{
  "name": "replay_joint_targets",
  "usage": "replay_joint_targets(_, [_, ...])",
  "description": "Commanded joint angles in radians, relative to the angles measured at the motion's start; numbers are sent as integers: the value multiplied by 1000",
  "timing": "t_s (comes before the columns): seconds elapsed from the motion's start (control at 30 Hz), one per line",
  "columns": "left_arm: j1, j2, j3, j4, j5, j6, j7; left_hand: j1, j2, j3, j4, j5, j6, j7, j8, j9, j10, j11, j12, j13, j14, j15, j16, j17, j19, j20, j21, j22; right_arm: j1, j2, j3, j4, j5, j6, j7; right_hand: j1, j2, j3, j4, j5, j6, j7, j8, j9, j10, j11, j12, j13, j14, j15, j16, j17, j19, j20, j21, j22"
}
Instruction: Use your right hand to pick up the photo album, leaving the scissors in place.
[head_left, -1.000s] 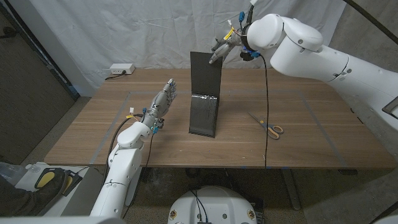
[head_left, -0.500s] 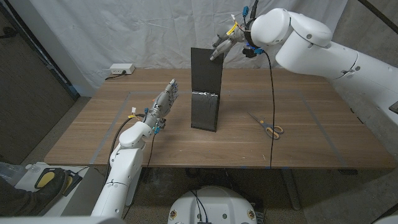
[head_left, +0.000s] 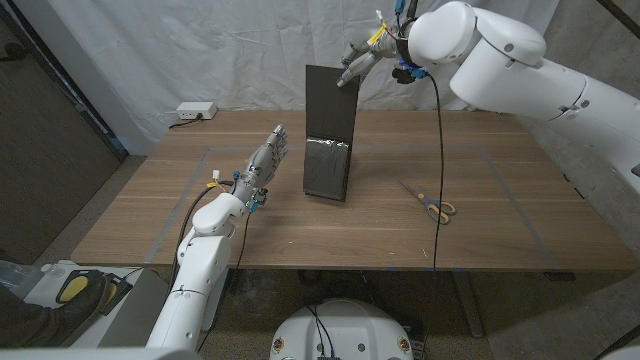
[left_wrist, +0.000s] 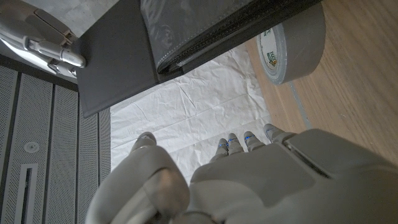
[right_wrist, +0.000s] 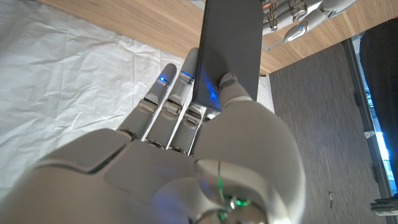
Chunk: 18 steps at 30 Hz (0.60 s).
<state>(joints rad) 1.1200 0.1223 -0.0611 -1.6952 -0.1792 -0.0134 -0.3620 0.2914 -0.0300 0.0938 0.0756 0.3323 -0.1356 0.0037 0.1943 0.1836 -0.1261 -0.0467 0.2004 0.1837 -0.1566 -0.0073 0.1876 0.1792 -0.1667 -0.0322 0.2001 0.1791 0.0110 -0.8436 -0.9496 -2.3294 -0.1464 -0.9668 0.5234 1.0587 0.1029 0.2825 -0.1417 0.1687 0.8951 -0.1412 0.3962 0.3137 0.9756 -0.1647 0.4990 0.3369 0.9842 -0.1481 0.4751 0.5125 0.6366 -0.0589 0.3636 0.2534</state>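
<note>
Head view: the photo album is held by its top edge in the right hand, thumb on one face and fingers on the other as seen in the right wrist view, and it hangs open and upright above the middle of the wooden table; whether its lower edge touches the table cannot be told. The scissors are seen lying flat to the right of the album, well apart from it. The left hand is raised just left of the album with fingers apart and nothing gripped, and a roll of tape is visible in the left wrist view.
</note>
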Motion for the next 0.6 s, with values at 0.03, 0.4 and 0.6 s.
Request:
replay_joint_targets(0.03, [-7, 3, 3, -3, 7, 10, 3, 13, 4, -2, -1, 0, -4, 5, 4, 5, 7, 0, 4, 2, 4, 0, 1, 2, -26, -73, 7, 2, -69, -21, 106, -14, 66, 59, -73, 61, 47, -2, 3, 5, 44, -35, 0, 2, 13, -7, 2, 5, 13, -91, -5, 5, -5, -126, 5, 5])
replay_joint_targets(0.4, [-13, 5, 8, -1, 10, 11, 1, 14, 5, -4, -1, -1, -4, 5, 4, 5, 8, 2, 4, 2, 5, 0, 1, 2, -26, -73, 6, 2, -133, -40, 184, -30, 114, 104, -147, 63, 48, -5, 4, 5, 46, -35, -1, 2, 16, -8, 1, 5, 18, -91, -4, 11, -5, -128, 11, 7])
replay_joint_targets(0.6, [-16, -1, 8, 5, 3, 5, 1, 15, 5, -6, -1, -1, -4, 6, 4, 5, 7, 0, 3, 2, 4, 0, 1, 2, -26, -73, 6, 2, -138, -45, 202, -34, 126, 106, -165, 64, 47, -6, 4, 5, 44, -36, -3, 2, 15, -9, -1, 6, 17, -91, -6, 14, -6, -128, 12, 7])
